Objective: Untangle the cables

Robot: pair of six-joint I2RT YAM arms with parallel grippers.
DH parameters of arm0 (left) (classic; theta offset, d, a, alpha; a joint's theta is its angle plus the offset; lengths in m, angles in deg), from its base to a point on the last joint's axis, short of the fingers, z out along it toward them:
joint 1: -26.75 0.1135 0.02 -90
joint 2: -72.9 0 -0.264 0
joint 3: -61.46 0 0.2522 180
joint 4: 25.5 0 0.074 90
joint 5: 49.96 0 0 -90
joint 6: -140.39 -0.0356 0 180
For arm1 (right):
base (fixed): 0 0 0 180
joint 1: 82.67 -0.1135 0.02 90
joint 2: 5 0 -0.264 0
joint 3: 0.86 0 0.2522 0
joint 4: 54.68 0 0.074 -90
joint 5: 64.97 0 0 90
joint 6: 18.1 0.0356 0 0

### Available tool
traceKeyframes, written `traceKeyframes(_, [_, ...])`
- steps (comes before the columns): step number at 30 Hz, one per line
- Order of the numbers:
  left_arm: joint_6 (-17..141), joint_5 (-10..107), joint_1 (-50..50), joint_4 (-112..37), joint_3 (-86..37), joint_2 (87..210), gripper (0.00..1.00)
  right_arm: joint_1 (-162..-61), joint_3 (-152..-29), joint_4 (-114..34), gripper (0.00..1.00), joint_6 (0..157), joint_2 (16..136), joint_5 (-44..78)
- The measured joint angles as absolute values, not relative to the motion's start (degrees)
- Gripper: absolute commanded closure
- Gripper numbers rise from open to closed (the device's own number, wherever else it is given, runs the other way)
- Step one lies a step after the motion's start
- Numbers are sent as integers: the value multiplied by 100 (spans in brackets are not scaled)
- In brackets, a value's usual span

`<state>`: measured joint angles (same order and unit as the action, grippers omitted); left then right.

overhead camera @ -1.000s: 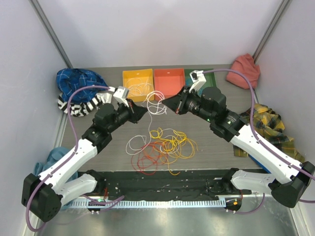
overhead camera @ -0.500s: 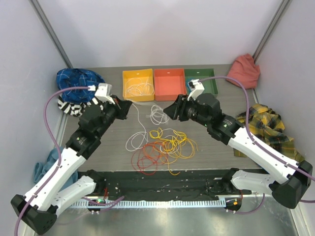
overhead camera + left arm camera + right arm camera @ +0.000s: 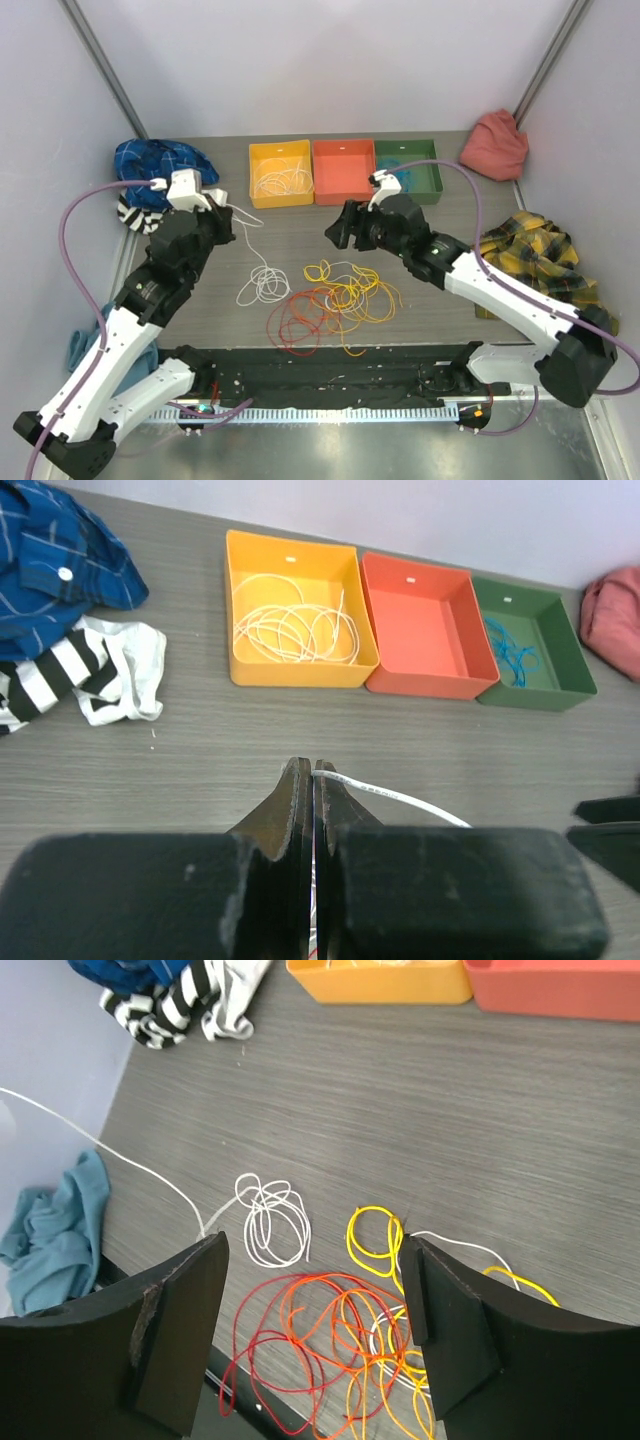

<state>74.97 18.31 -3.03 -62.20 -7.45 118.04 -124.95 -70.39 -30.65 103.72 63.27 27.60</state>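
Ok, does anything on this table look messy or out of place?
Yes: the thin yellow, orange and red cables lie tangled in one heap near the front edge, and a crumpled yellow plaid shirt sprawls at the right side.

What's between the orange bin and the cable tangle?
Top view: the open right pincer sits between orange bin and cable tangle, over bare table.

I work in a robotics lab test cell. Plain pale walls and bare metal frame posts box in a grey wood-grain counter. My left arm and right arm are bolted to a black mounting rail at its near edge, with purple hoses looping off them. A yellow bin, an orange bin and a green bin stand in a row at the back. Crumpled cloths lie around the edges.
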Motion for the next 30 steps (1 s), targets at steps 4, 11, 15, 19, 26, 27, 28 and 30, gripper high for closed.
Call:
traceKeyframes(4, [7497, 1654, -299, -6347, -1073, 11850, 100, -12526, -7032, -3306, 24, 10374, 6897, 2478])
traceKeyframes(11, [7337, 1225, -297, -6375, -1943, 12141, 100, -13089, -7111, -3546, 21, 10315, 7822, 2054])
traceKeyframes(15, [7114, 961, -297, -6255, -2387, 12305, 100, -13332, -7251, -3653, 21, 10249, 8106, 1881])
traceKeyframes(19, [6900, 828, -297, -6093, -2752, 12405, 100, -13479, -7599, -3820, 20, 10186, 8471, 1776])
traceKeyframes(26, [6769, 930, -297, -5962, -3379, 12746, 100, -13691, -8606, -4289, 20, 10142, 9428, 1621])
traceKeyframes(27, [6769, 967, -297, -5964, -3442, 12799, 100, -13715, -8812, -4307, 20, 10136, 9608, 1586])
traceKeyframes(28, [6769, 994, -297, -5967, -3495, 12847, 100, -13736, -9019, -4357, 20, 10136, 9798, 1540])
traceKeyframes(30, [6765, 1048, -297, -5967, -3576, 12930, 100, -13771, -9397, -4451, 20, 10131, 10154, 1479])
